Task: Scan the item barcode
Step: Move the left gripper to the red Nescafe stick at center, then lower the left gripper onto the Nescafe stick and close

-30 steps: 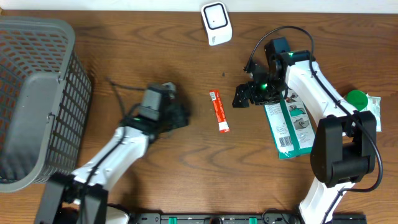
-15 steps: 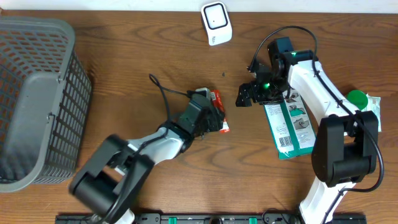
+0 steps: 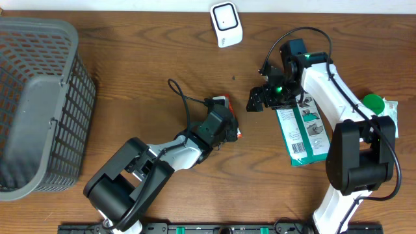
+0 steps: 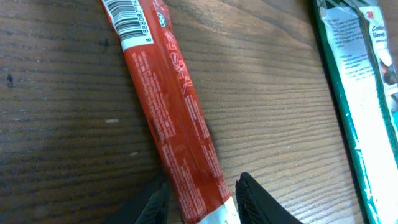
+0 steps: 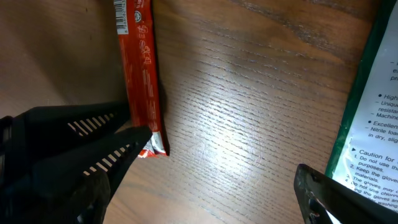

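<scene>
The item is a red stick packet (image 4: 171, 118) lying flat on the wooden table, with its barcode (image 4: 134, 18) facing up at the far end. My left gripper (image 4: 202, 202) is down over the packet's near end. Its dark fingers (image 4: 261, 202) stand on either side of the packet, and a thin gap shows on the right. In the overhead view the left gripper (image 3: 229, 130) covers most of the packet (image 3: 223, 101). My right gripper (image 3: 257, 101) hovers wide open just right of it, holding nothing. The white scanner (image 3: 225, 24) stands at the back edge.
A green glove package (image 3: 300, 133) lies under the right arm and shows at the right of both wrist views (image 5: 373, 112). Something with a green cap (image 3: 374, 103) sits at the far right. A grey mesh basket (image 3: 39, 104) fills the left side.
My left arm has swung right from the table's middle onto the red packet, and its jaws have narrowed around the packet's end. The right arm has barely moved.
</scene>
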